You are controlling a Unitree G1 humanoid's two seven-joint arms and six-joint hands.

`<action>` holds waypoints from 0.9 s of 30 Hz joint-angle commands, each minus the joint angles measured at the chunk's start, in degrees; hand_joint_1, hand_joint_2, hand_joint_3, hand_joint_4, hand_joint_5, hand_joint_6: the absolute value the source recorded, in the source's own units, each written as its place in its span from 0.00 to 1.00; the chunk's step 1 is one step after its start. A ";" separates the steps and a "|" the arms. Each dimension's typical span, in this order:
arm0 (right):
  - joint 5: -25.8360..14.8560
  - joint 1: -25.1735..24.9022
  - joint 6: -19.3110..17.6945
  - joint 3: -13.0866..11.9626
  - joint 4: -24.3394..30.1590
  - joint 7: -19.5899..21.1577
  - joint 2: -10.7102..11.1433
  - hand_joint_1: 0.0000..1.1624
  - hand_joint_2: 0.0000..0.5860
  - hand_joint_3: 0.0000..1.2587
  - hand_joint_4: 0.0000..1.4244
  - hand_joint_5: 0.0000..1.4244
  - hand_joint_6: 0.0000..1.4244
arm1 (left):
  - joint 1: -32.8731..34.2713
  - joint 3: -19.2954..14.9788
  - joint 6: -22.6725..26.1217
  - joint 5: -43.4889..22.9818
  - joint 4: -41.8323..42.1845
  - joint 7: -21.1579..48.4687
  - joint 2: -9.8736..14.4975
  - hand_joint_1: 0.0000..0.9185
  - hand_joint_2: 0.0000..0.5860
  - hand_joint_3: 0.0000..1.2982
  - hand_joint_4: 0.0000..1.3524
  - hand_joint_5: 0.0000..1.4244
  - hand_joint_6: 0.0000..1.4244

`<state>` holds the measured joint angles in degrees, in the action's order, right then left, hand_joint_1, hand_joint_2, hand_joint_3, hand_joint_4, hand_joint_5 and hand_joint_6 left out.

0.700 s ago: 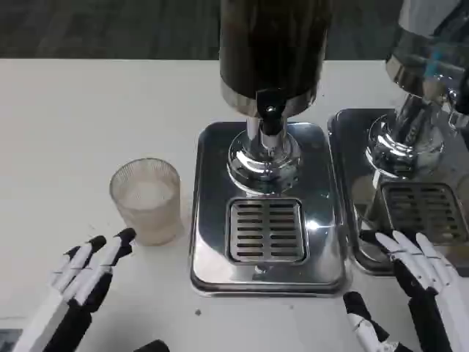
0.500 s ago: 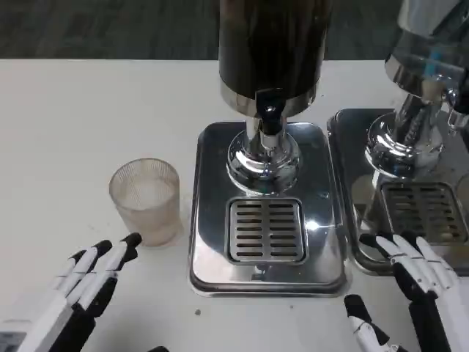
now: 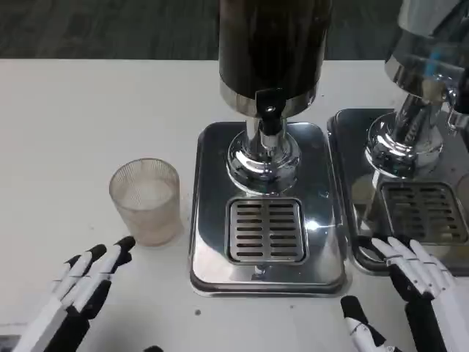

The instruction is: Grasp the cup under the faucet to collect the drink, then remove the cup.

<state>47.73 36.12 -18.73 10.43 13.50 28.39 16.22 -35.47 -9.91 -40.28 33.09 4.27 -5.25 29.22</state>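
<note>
We see the ribbed cup point(image 3: 145, 199) standing upright on the white counter point(image 3: 88, 117), just left of the drink dispenser's point(image 3: 271, 55) steel base point(image 3: 267, 271) and not under its faucet point(image 3: 270, 121). Our left hand point(image 3: 86, 277) lies near the cup, fingers spread and holding nothing. Our right hand point(image 3: 410, 282) rests open by the second dispenser's tray point(image 3: 421, 209), also holding nothing.

The ribbed cup point(image 3: 146, 200) stands upright on the white table point(image 3: 88, 110), just left of the drink dispenser point(image 3: 270, 147) and clear of its drip grate point(image 3: 266, 229). The left hand point(image 3: 86, 279) lies near the cup, fingers extended, holding nothing. The right hand point(image 3: 418, 275) rests at the second dispenser's tray point(image 3: 399, 191), fingers spread.
</note>
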 commanded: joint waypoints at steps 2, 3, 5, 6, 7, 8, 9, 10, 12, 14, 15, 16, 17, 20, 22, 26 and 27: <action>-0.82 -0.40 -0.43 0.05 -0.08 -0.05 -0.26 0.31 0.71 0.18 0.12 0.08 0.10 | 3.29 -0.72 -0.87 -1.11 -2.76 -3.73 -1.22 0.00 0.14 0.00 0.00 0.00 0.00; -0.93 -0.51 -0.42 0.06 -0.13 -0.09 -0.27 0.31 0.71 0.18 0.12 0.08 0.10 | 3.70 -0.74 -0.92 -1.08 -3.09 -4.18 -1.26 0.00 0.12 0.00 0.00 0.00 0.00; -1.07 -0.72 -0.43 0.08 -0.23 -0.11 -0.27 0.31 0.71 0.18 0.12 0.08 0.10 | 5.23 -0.85 -0.72 -1.13 -4.06 -5.19 -1.45 0.00 0.11 0.00 0.00 0.00 0.00; -1.17 -0.97 -0.44 0.11 -0.36 -0.17 -0.27 0.31 0.71 0.18 0.12 0.08 0.10 | 5.97 -0.80 -0.56 -1.16 -4.53 -5.59 -1.54 0.00 0.11 0.00 0.00 0.00 0.00; -1.21 -1.19 -0.45 0.15 -0.47 -0.18 -0.27 0.31 0.71 0.18 0.12 0.08 0.10 | 6.79 -0.77 -0.38 -1.23 -5.05 -5.95 -1.62 0.00 0.11 0.00 0.00 0.00 0.00; -1.24 -1.37 -0.45 0.18 -0.57 -0.20 -0.26 0.31 0.71 0.18 0.12 0.08 0.10 | 7.66 -0.69 -0.16 -1.41 -5.64 -6.15 -1.64 0.00 0.11 0.00 0.00 0.00 0.00; -1.29 -1.54 -0.45 0.22 -0.66 -0.22 -0.27 0.31 0.71 0.18 0.12 0.08 0.10 | 8.21 -0.62 -0.06 -1.51 -6.06 -6.27 -1.62 0.00 0.10 0.00 0.00 0.00 0.00; -1.37 -1.65 -0.43 0.26 -0.71 -0.25 -0.29 0.31 0.71 0.18 0.12 0.08 0.10 | 9.23 -0.51 0.19 -2.10 -6.92 -6.19 -1.64 0.00 0.10 0.00 0.00 0.00 0.00; -1.50 -1.91 -0.38 0.32 -0.91 -0.32 -0.31 0.31 0.71 0.18 0.12 0.08 0.10 | 11.03 -0.32 0.55 -2.82 -8.52 -6.07 -1.60 0.00 0.09 0.00 0.00 0.00 0.00; -1.58 -2.06 -0.35 0.35 -1.07 -0.38 -0.32 0.31 0.71 0.18 0.13 0.09 0.10 | 12.66 -0.08 0.75 -3.23 -10.08 -5.89 -1.42 0.00 0.09 0.00 0.00 0.00 0.00; -1.60 -2.10 -0.35 0.37 -1.14 -0.36 -0.33 0.31 0.71 0.18 0.13 0.09 0.10 | 13.23 0.03 0.78 -3.33 -10.65 -5.85 -1.31 0.00 0.09 0.00 0.00 0.00 0.00; -1.70 -2.12 -0.38 0.40 -1.26 -0.37 -0.35 0.31 0.71 0.18 0.13 0.09 0.10 | 14.28 0.33 1.05 -3.38 -11.47 -5.59 -1.11 0.00 0.09 0.00 0.00 0.00 0.00; -1.78 -2.20 -0.39 0.43 -1.38 -0.39 -0.38 0.31 0.71 0.18 0.13 0.09 0.10 | 15.38 0.62 1.31 -3.22 -12.26 -5.50 -0.92 0.00 0.08 0.00 0.00 0.00 0.00; -2.07 -2.62 -0.44 0.64 -1.85 -0.57 -0.49 0.31 0.71 0.18 0.14 0.11 0.10 | 18.27 1.44 2.05 -2.44 -14.27 -5.55 -0.47 0.00 0.06 0.00 0.00 0.00 0.00; -2.30 -2.94 -0.40 0.87 -2.18 -0.61 -0.56 0.31 0.71 0.19 0.15 0.11 0.10 | 20.15 2.20 2.42 -2.28 -15.93 -5.45 0.07 0.00 0.05 0.00 0.00 0.00 0.00; -2.51 -3.27 -0.37 1.03 -2.49 -0.48 -0.67 0.31 0.71 0.19 0.15 0.12 0.11 | 23.49 3.78 2.69 -2.16 -19.43 -5.26 1.03 0.00 0.03 0.00 0.00 0.03 0.02; -2.59 -3.34 -0.39 1.06 -2.58 -0.47 -0.69 0.31 0.71 0.19 0.15 0.12 0.11 | 24.64 4.36 2.65 -2.11 -20.75 -5.15 1.35 0.00 0.03 0.00 0.00 0.03 0.02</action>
<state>45.66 33.13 -18.73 11.40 11.51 27.97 15.79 -13.14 -6.93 -37.94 30.27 -13.51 -10.78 29.26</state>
